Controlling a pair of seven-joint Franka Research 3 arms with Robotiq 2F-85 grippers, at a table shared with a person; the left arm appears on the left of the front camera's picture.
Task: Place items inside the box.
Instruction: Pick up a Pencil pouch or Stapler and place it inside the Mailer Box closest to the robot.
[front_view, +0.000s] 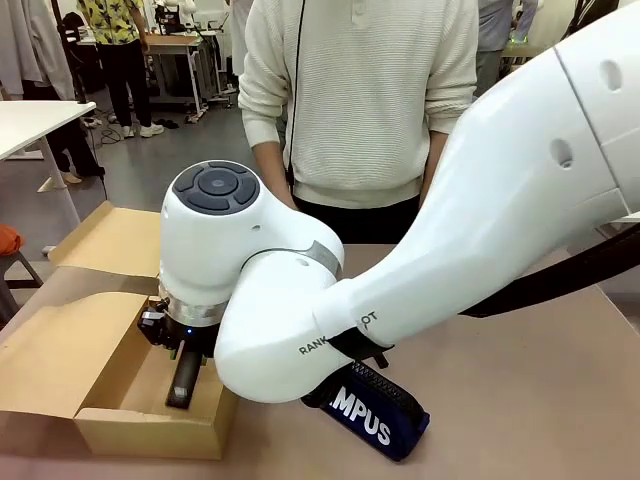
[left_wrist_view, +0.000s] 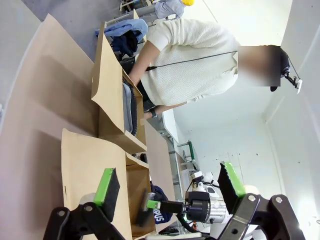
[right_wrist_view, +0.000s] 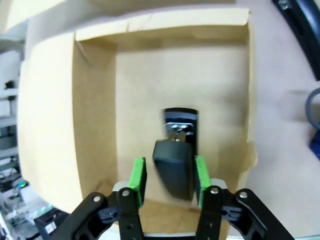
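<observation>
Hidden: the right arm's white joint covers part of the pencil case (front_view: 375, 415), cutting its print to "MPUS"; the right wrist view is blurred.
Stapler (right_wrist_view: 172, 160): falling into the box (right_wrist_view: 95, 115), between the right tool's (right_wrist_view: 169, 165) green pads.
Right tool: fingers apart, with a gap at one pad.
Left tool (left_wrist_view: 169, 185): wide apart, holding nothing.
Pencil case: on the bench (front_view: 520, 400), just beside the box.
Room: a person (front_view: 360, 90) stands at the far side.
</observation>
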